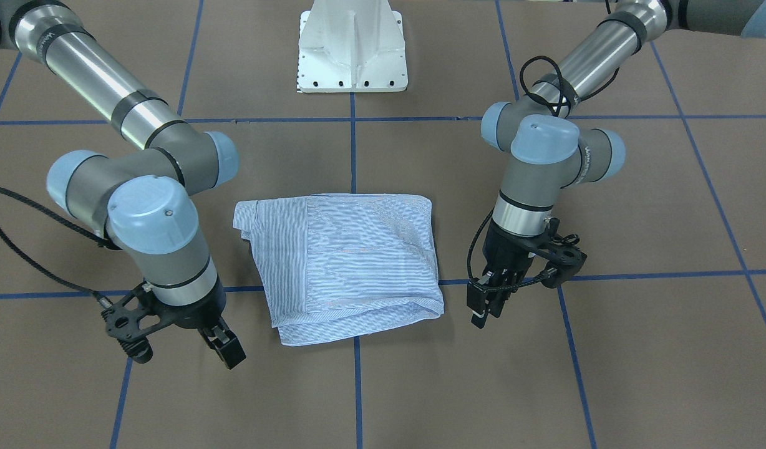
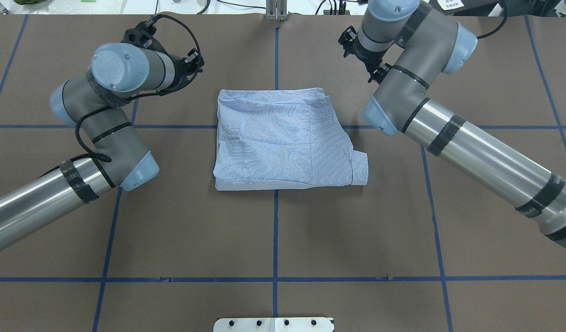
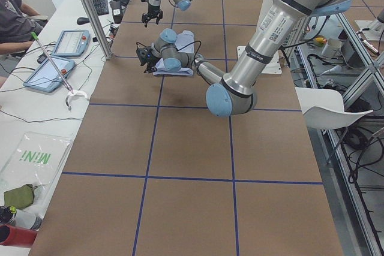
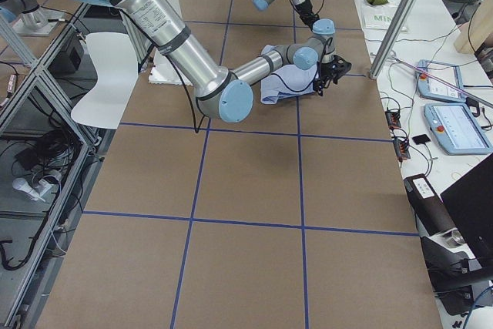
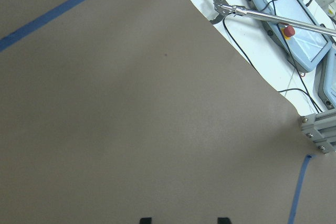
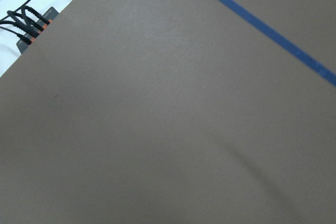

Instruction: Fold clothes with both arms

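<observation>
Folded into a rough rectangle, a light blue shirt (image 1: 345, 262) with fine white stripes, flat at the middle of the brown surface (image 1: 639, 374), over a crossing of blue tape lines (image 1: 355, 386) and out in front of the white pedestal base (image 1: 352, 53). A thicker, rumpled fold at the corner toward the robot's left. Beside the shirt's edge on the robot's left, the left hand (image 1: 483, 308), pointed down and apart from the cloth; in the left wrist view two black fingertips (image 5: 145, 220) spread with only bare surface between them, so partly open and holding nothing. Beside the opposite edge, the right hand (image 1: 224, 346), also pointed down and clear of the cloth; its fingers wide open, with only brown surface and one tape line in the right wrist view. Green letters "MINI", upside down in the exterior left view, on a clear plastic bag (image 3: 33, 160) lying on the white side surface. Farther along that side, two grey-blue teach pendants (image 3: 49, 73), one with a red button (image 5: 287, 30). Dark printed lettering (image 3: 273, 25) along the silver tube of the near left arm (image 3: 252, 58), too small to read. A seated person (image 3: 12, 13) in a dark top at the far end of the side surface.
</observation>
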`<state>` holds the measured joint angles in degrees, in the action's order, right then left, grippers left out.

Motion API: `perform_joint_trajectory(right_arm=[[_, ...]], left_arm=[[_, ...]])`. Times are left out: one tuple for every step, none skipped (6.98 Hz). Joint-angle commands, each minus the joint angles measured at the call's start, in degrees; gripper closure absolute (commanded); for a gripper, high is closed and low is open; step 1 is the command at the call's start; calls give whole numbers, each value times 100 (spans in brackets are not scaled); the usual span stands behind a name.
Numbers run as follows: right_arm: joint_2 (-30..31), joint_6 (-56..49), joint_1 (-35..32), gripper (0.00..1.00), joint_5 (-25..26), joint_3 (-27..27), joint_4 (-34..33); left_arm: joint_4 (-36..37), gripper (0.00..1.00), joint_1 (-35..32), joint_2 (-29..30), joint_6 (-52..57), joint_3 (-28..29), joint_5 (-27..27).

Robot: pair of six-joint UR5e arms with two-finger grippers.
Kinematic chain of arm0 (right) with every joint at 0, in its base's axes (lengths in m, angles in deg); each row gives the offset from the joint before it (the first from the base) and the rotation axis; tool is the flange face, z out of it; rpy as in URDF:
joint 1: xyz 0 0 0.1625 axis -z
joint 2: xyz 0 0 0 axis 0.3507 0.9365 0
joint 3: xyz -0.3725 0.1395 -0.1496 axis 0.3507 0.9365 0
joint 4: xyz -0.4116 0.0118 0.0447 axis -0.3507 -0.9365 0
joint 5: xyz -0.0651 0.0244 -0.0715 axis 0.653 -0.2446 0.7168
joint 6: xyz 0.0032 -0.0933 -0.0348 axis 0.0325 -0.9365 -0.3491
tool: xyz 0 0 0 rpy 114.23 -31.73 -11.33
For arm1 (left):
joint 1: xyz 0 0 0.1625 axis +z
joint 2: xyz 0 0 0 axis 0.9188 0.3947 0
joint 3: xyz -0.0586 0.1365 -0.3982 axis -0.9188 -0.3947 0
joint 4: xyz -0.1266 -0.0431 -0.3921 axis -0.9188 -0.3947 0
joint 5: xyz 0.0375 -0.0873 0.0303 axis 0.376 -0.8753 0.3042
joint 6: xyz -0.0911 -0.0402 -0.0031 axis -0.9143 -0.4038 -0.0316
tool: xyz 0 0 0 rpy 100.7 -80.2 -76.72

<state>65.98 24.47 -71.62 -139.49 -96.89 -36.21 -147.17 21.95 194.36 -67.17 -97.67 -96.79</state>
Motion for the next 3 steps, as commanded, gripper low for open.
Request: perform_joint_trajectory(right_arm=[[977, -2307, -618, 0, -672, -660, -56], [1391, -3487, -1135, 0, -1293, -759, -65], [1795, -4586, -1654, 0, -1769, -873, -74]], left_arm=[[6, 48, -466, -1016, 2112, -938, -984], [59, 48, -842, -1413, 3175, -1239, -1684], [77, 48, -1342, -1947, 4474, -1477, -2361]])
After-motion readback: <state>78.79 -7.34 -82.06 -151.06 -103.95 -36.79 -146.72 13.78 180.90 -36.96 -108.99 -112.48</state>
